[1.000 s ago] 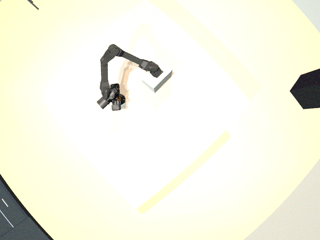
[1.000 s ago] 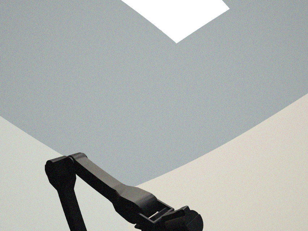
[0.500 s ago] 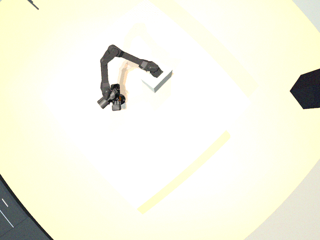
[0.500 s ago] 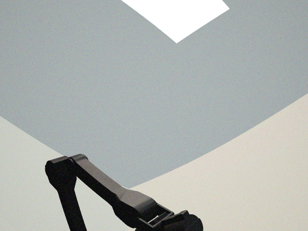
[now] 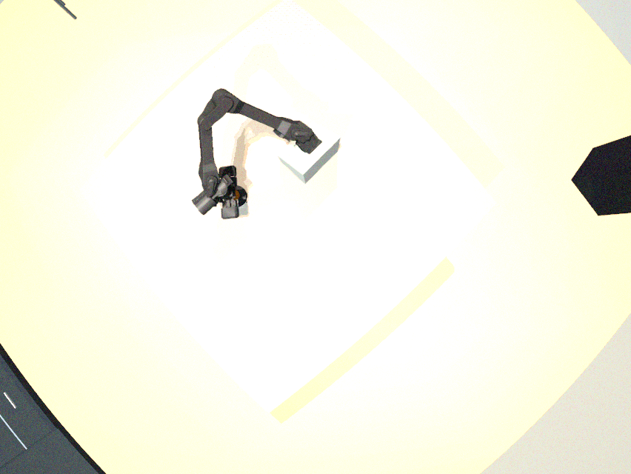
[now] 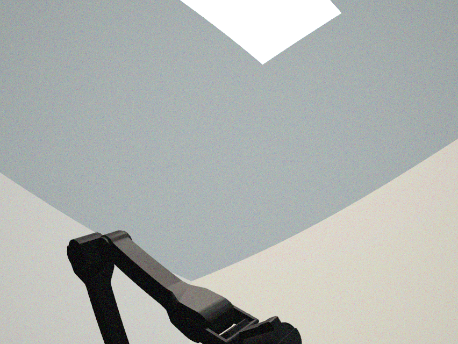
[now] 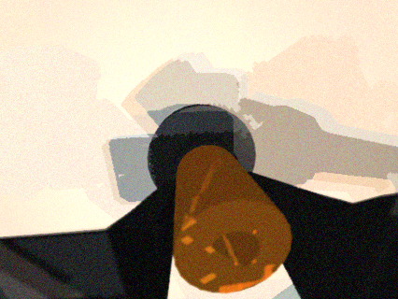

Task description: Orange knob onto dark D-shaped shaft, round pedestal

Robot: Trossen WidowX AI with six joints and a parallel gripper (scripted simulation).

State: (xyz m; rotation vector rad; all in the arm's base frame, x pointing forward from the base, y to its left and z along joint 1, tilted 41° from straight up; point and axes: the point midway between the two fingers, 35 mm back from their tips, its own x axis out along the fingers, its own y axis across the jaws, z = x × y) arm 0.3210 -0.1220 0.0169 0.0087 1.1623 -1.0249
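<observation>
In the wrist view my gripper (image 7: 229, 234) is shut on the orange knob (image 7: 224, 206), a cylinder held between the two dark fingers. Its far end points down at the dark round pedestal (image 7: 163, 145), which shows behind and around it. The shaft is hidden by the knob, and I cannot tell how far the knob sits over it. In the top view the gripper (image 5: 232, 196) is small at the end of the bent arm, with a speck of the orange knob (image 5: 236, 194) over the pedestal (image 5: 242, 195). The exterior view shows only upper arm links.
A pale box (image 5: 311, 163) stands on the white table under the arm's base (image 5: 306, 138). A dark block (image 5: 606, 175) sits far off at the right edge. Grey shadows of the arm fall on the table around the pedestal in the wrist view.
</observation>
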